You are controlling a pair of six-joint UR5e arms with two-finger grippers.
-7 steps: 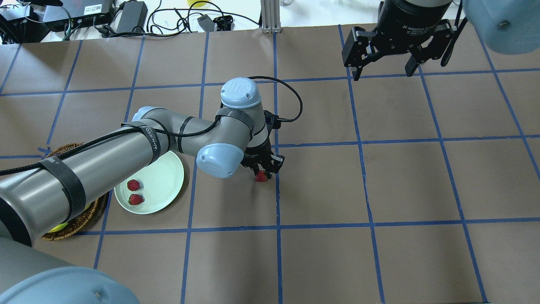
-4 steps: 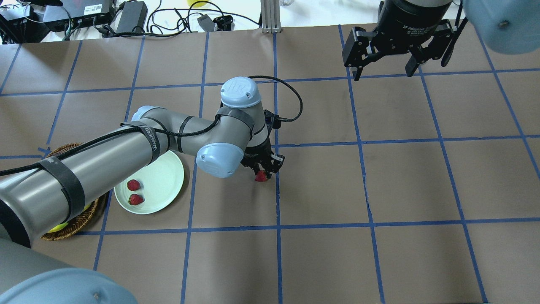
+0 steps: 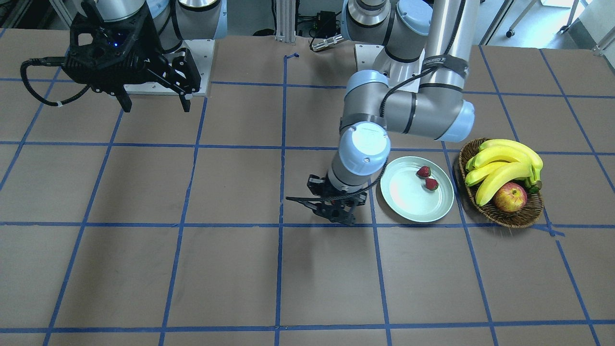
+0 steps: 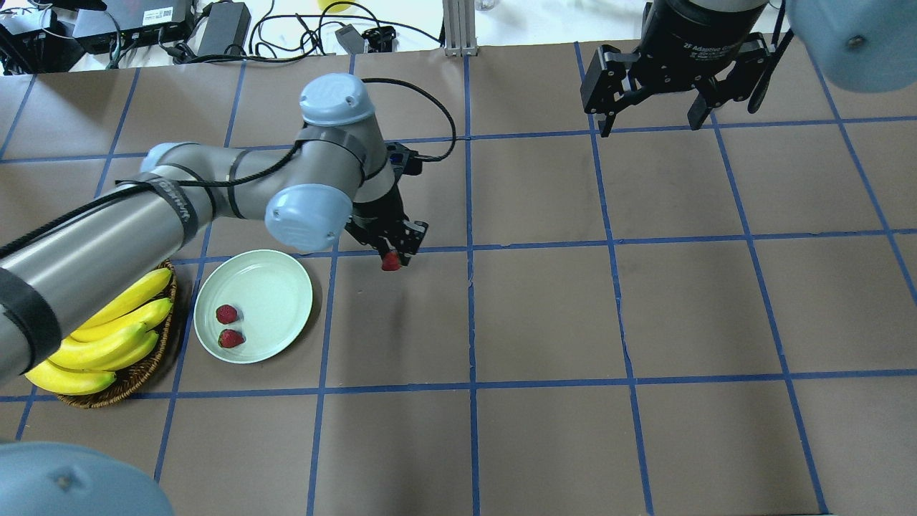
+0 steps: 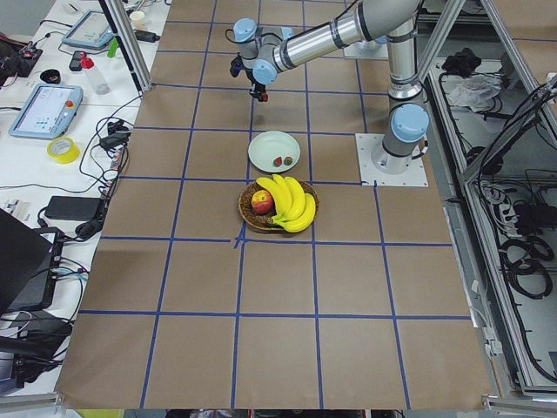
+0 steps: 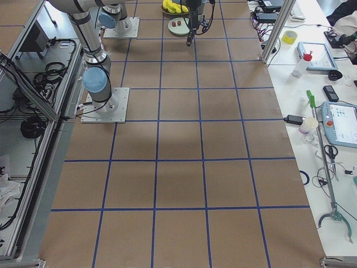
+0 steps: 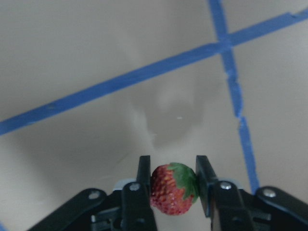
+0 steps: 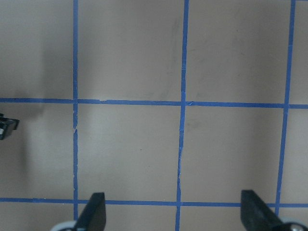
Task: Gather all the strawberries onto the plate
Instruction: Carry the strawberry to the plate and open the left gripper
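Note:
My left gripper (image 4: 392, 255) is shut on a strawberry (image 4: 390, 263) and holds it above the table, right of the plate. In the left wrist view the red berry (image 7: 172, 189) sits pinched between both fingers. The pale green plate (image 4: 276, 290) holds two strawberries (image 4: 227, 314) (image 4: 231, 338); in the front view the plate (image 3: 408, 199) and both berries (image 3: 423, 171) (image 3: 431, 184) show too. The held berry is hidden behind the left gripper (image 3: 342, 218) there. My right gripper (image 4: 650, 118) is open and empty, high over the far right of the table.
A wicker basket (image 4: 136, 376) with bananas (image 4: 107, 337) stands left of the plate; the front view shows a red-yellow apple (image 3: 510, 197) in it. Cables and power bricks (image 4: 222, 29) lie beyond the table's far edge. Blue tape lines grid the brown table.
My left gripper has risen with the strawberry and moved left and away, toward the plate. The arm now covers less of the basket and bananas. The right gripper has not moved.

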